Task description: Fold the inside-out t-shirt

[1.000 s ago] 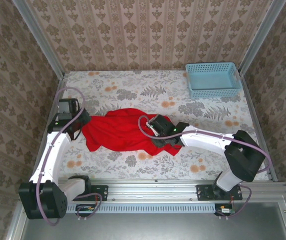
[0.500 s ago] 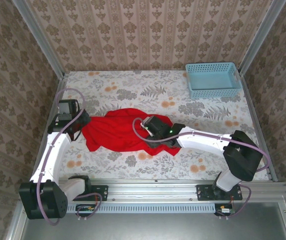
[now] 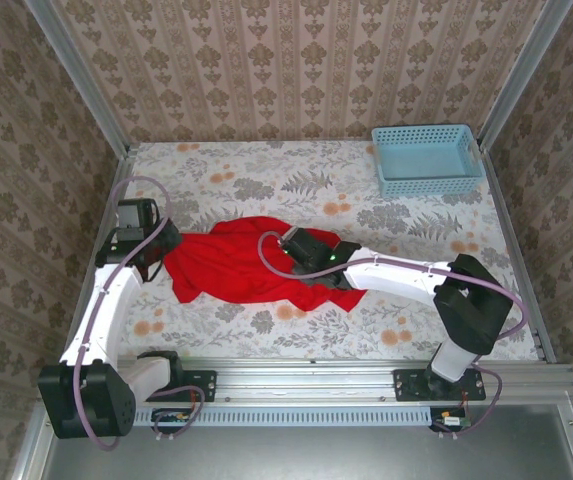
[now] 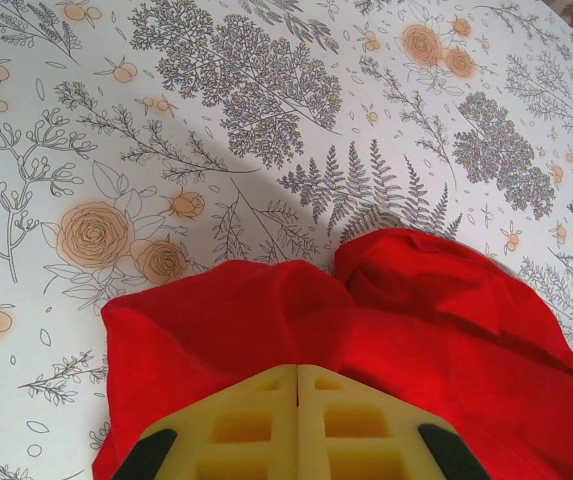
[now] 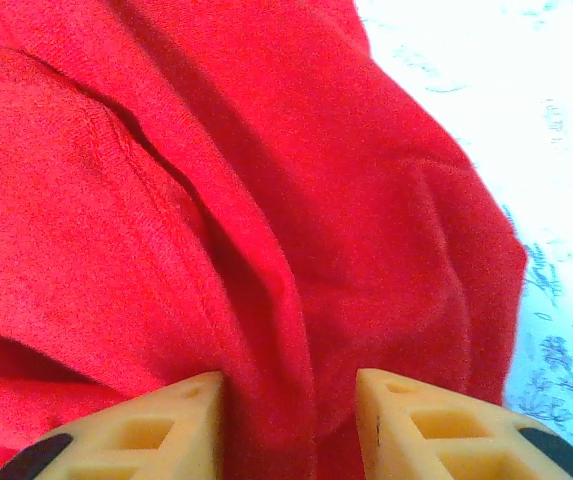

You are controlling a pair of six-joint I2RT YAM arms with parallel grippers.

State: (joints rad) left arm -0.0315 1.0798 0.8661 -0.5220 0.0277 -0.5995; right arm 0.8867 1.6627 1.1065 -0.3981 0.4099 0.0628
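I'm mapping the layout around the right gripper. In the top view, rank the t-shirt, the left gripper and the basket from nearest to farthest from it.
1. T-shirt: directly under the right gripper, mid-table.
2. Left gripper: across the shirt, at its left edge.
3. Basket: far right corner of the table.

T-shirt (image 3: 234, 262) mid-table, basket (image 3: 427, 158) far right

Your left gripper (image 4: 297, 425) sat with its yellow fingers pressed flat together, the left arm reaching straight forward along the table's left side. Your right gripper (image 5: 291, 420) had its fingers (image 5: 161, 430) parted with cloth bunched between them, the right arm stretched leftward toward centre.
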